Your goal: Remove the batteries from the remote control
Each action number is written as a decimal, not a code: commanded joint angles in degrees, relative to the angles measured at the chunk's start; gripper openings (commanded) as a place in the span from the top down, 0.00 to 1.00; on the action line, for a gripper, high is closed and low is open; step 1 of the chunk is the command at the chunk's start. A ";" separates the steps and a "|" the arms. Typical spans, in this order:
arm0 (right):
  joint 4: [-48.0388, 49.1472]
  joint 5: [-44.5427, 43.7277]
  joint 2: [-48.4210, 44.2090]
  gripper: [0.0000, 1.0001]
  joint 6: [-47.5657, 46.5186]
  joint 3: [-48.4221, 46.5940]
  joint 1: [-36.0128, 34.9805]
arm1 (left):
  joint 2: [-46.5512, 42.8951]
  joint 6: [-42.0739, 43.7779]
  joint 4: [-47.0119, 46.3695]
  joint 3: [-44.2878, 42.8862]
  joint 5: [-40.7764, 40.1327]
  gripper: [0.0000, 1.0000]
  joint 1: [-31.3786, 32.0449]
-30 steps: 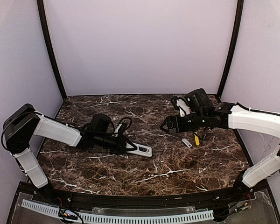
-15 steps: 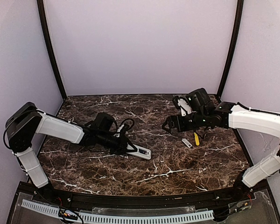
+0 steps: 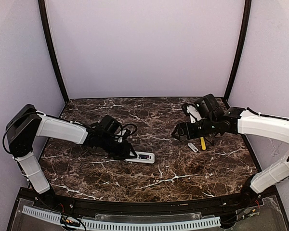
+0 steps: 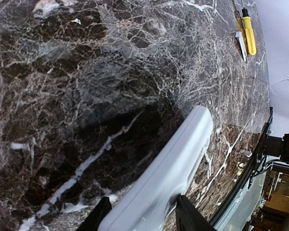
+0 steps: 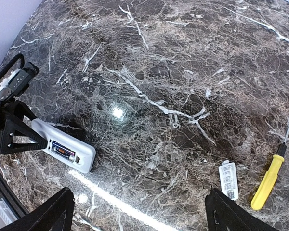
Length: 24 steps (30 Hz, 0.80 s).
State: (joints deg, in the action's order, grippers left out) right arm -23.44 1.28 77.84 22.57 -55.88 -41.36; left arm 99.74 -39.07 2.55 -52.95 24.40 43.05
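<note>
There are two arms over one dark marble table, and each carries one claw. The left gripper lies low on the stone with its two fingers either side of one end of the remote control. The fingers sit right against the white casing, but I cannot tell whether they are pinching it or merely flanking it. That one remote lies flat on the left half of the table, nearer the front edge than the back, with its open compartment facing up. The batteries sit inside that recess as a dark strip with reddish ends, too small for me to count with any certainty. The right gripper hangs above the right half of the table, its fingers spread wide apart with nothing between them, well apart from the remote. Just below it on the stone lie one small flat white cover and one yellow screwdriver. The two lie side by side, close together but not touching.
</note>
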 commanded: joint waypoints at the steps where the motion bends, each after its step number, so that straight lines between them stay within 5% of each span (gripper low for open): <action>1: -0.36 -1.09 -1.46 0.06 -0.68 0.90 0.49 | -0.78 3.65 5.66 -1.93 -4.25 0.54 0.31; 16: -6.45 -10.82 -0.36 0.04 0.25 1.66 2.78 | -2.40 9.29 13.48 -4.56 -12.72 0.34 0.35; 24: -8.72 -14.31 4.08 0.05 0.84 2.67 5.41 | -5.04 12.61 17.37 -6.16 -16.35 0.07 0.34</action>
State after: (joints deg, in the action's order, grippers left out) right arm -30.13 -9.67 79.42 22.87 -54.48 -37.39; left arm 98.50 -29.08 15.66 -57.14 11.03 43.05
